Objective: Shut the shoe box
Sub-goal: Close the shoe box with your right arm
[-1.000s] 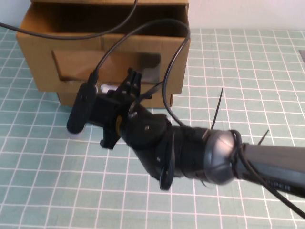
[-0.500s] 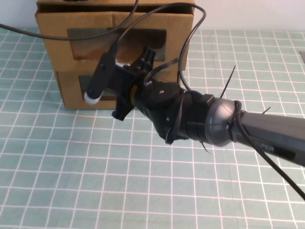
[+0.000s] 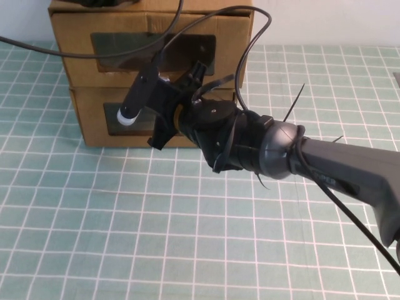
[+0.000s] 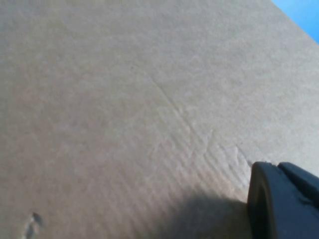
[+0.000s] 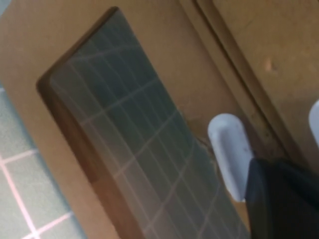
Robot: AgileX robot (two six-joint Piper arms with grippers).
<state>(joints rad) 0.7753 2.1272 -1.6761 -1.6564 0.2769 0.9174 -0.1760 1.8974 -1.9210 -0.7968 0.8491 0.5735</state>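
Note:
The shoe box [image 3: 232, 44] is the upper of two stacked cardboard boxes at the back left. Its drawer front, with the clear window [image 3: 131, 45], sits flush in the sleeve. My right gripper [image 3: 195, 67] is shut and empty, its tips near the lower box's window. In the right wrist view the gripper [image 5: 281, 199] is by the seam between the boxes, and the shoe box's white tab [image 5: 315, 119] shows at the frame edge. My left gripper [image 3: 103, 2] rests on top of the shoe box, and its wrist view [image 4: 284, 199] shows mostly cardboard.
The lower cardboard box [image 3: 87, 112] has its own window [image 5: 129, 139] and a white tab [image 5: 227, 154] above that window. Black cables [image 3: 250, 44] loop over the boxes. The green gridded mat [image 3: 125, 219] covers the table in front.
The shoe box's drawer stood pulled out a second ago and has slid back in flush. My right gripper has moved forward and up with it, toward the box front.

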